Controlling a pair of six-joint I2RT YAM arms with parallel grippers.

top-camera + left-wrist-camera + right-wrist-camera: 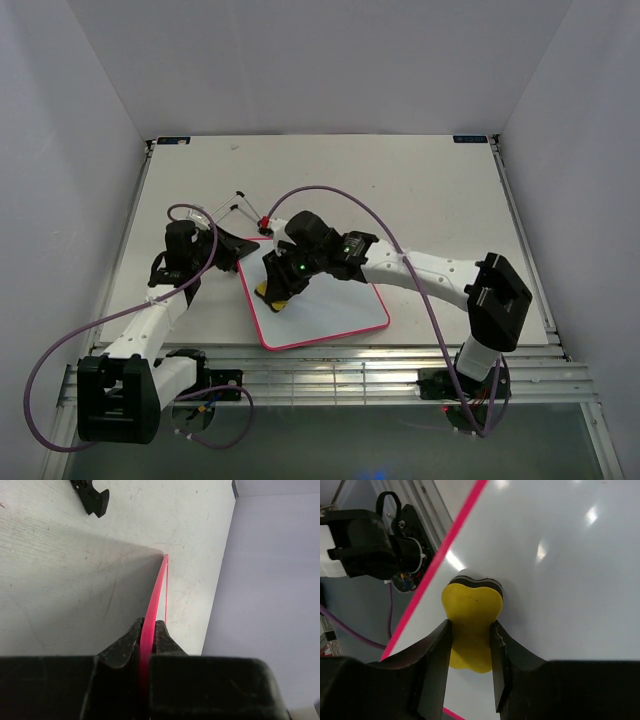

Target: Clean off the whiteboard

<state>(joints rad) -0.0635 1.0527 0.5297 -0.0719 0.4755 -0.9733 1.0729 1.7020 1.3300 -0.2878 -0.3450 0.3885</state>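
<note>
Nearest the bases, the left arm [150,320] is reaching out toward 1 o'clock. Its left gripper [146,630] is pinching the pink-red rim of the whiteboard [335,305] at the board's 10 o'clock corner, jaws narrowed right down onto the thin edge. That grip is probably working as an anchor, so the board is not sliding while the other arm is rubbing. The board is tilted, its gripped end held up off the table [420,180], a little left of centre and close to the near edge, its long side running roughly from 11 toward 5 o'clock.

Just beyond, the right arm [430,272] is stretching across from 4 o'clock. The right gripper [471,627] is squeezing the yellow sponge [471,600] at its waist and pressing its dark far layer onto the glossy face, just beside the board's 9 o'clock rim. Held end-on like this, the pad is meeting the surface squarely, which is what wiping is calling for.

The face showing in the right wrist view is looking bare apart from lamp glare. From above, though, the right arm is covering the board's far side, so I cannot tell whether any writing is sitting there. The left wrist view is giving the rim edge-on only.

Farther back, toward 11 o'clock, a thin wire frame [235,200] with black ends is standing on the table. I cannot make out what it is.
</note>
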